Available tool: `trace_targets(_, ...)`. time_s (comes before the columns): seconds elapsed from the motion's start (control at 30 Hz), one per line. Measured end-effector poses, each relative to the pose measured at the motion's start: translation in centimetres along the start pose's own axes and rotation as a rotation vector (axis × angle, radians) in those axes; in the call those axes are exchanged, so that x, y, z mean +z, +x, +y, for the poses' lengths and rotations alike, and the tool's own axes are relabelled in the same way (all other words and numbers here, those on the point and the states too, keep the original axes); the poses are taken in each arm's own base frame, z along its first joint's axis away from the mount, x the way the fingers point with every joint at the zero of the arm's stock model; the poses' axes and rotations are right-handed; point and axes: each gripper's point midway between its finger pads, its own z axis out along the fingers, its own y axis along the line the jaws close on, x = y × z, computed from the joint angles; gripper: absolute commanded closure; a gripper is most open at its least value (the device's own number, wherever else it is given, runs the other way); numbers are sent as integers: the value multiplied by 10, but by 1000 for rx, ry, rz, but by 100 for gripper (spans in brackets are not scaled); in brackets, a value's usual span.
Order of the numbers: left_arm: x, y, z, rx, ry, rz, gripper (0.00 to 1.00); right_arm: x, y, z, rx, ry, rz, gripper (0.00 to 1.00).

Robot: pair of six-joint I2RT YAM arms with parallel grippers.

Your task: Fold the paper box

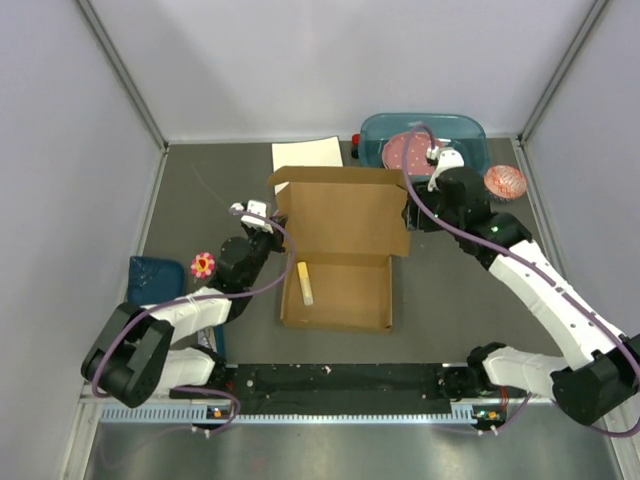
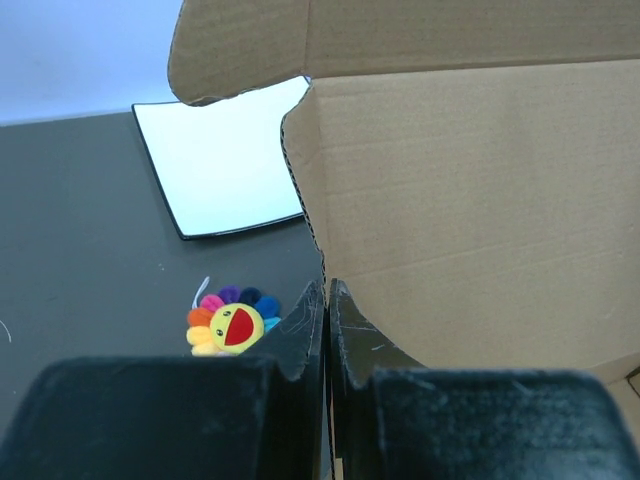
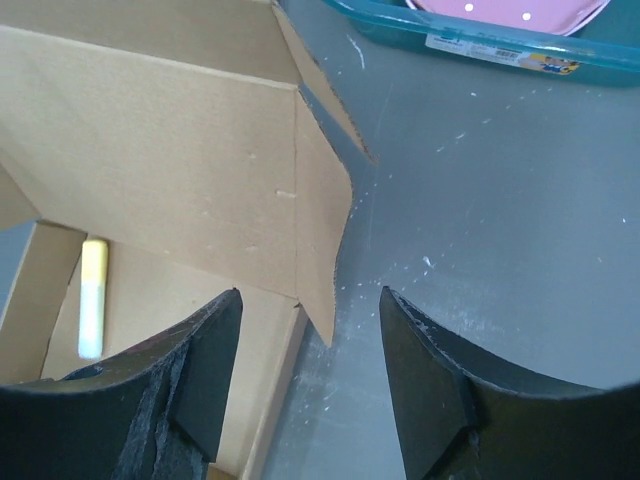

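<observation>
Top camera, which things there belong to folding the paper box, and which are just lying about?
Job: paper box; left hand, pinching its lid edge; right hand, open beside it.
Lying about: white sheet; teal tub; flower toy; yellow stick inside the box; pink ball.

The left gripper (image 2: 327, 292) is closed at the left edge of the paper box (image 1: 345, 215). The right gripper (image 3: 310, 297) stands open at its right edge.

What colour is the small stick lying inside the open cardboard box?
The stick is yellow with a paler, whitish end; the right wrist view shows it best.
</observation>
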Motion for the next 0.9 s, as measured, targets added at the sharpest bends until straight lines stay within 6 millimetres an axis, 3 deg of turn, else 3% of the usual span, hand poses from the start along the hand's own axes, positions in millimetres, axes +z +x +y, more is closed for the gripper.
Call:
trace_targets(0.13, 1, -3, 0, 23, 3, -16, 100, -1, -1, 0, -19, -30, 43, 42)
trace_targets(0.47, -1, -2, 0, 45, 8, -29, 100, 24, 43, 4, -55, -97, 259, 42)
trace_targets(0.9, -3, -2, -1, 49, 0, -41, 100, 47, 46, -6, -84, -36, 289, 43)
